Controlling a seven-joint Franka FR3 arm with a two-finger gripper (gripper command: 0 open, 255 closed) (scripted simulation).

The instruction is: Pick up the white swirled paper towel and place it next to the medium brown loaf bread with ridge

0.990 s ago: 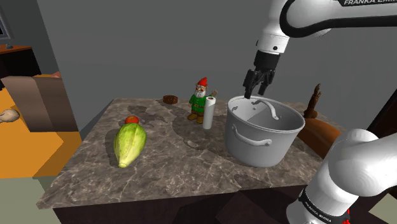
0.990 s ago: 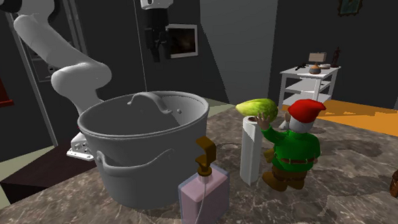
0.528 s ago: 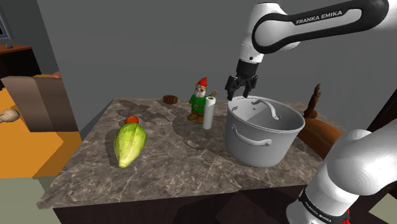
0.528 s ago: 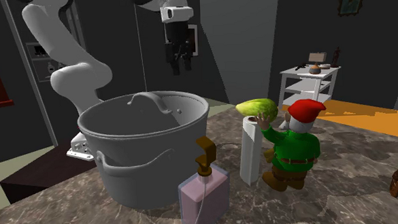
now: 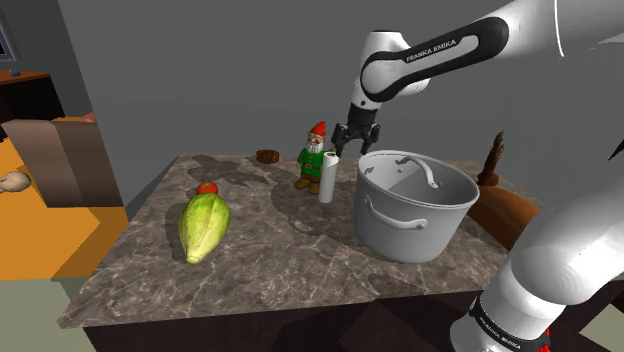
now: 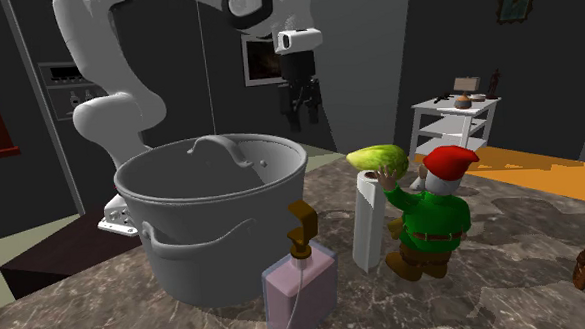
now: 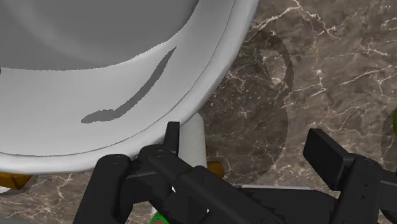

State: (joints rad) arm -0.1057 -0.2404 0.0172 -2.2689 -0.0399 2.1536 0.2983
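Paper towel (image 5: 326, 178): standing upright on counter (image 5: 280, 250) between gnome (image 5: 314, 158) and pot (image 5: 415, 205). End effector (image 5: 347, 140): we are hovering it, spread open, just overhead, presumably lining up a grasp. Loaf (image 5: 267, 156): sitting beyond the gnome.

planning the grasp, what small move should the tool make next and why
Probably nudge the open tool sideways to centre it over the towel roll before lowering: in the wrist view the upright roll lies beside one finger, not mid-gap, close to the pot.
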